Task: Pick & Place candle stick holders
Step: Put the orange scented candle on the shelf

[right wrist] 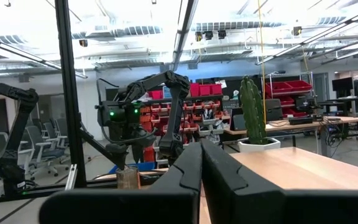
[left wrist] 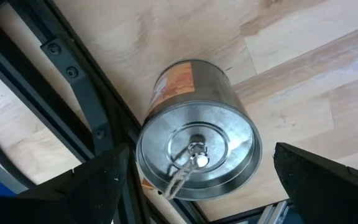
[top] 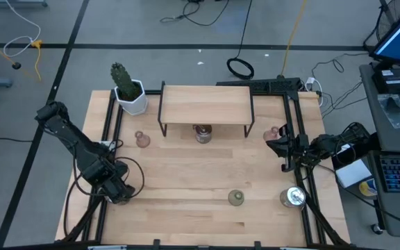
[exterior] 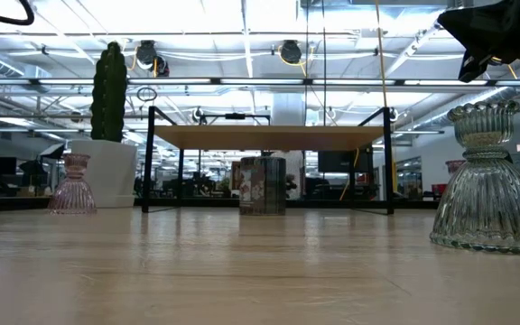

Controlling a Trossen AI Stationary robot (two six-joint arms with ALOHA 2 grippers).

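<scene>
My left gripper (left wrist: 199, 163) hangs open, pointing down, at the table's near left (top: 119, 192), with one finger on each side of a silvery metal candle stick holder (left wrist: 197, 134) without touching it. That holder stands on its base on the table. Further holders stand on the table: a pinkish glass one (top: 142, 139), a silvery one (top: 202, 133) under the shelf, a pinkish one (top: 272, 132), an olive-green one (top: 236, 198) and a silvery one (top: 294, 198). My right gripper (top: 283, 148) waits shut at the right edge.
A low wooden shelf (top: 205, 104) on black legs stands at the far middle. A cactus in a white pot (top: 128, 89) sits at the far left. Black frame rails (top: 107, 125) run along the table's left and right sides, one close beside my left gripper.
</scene>
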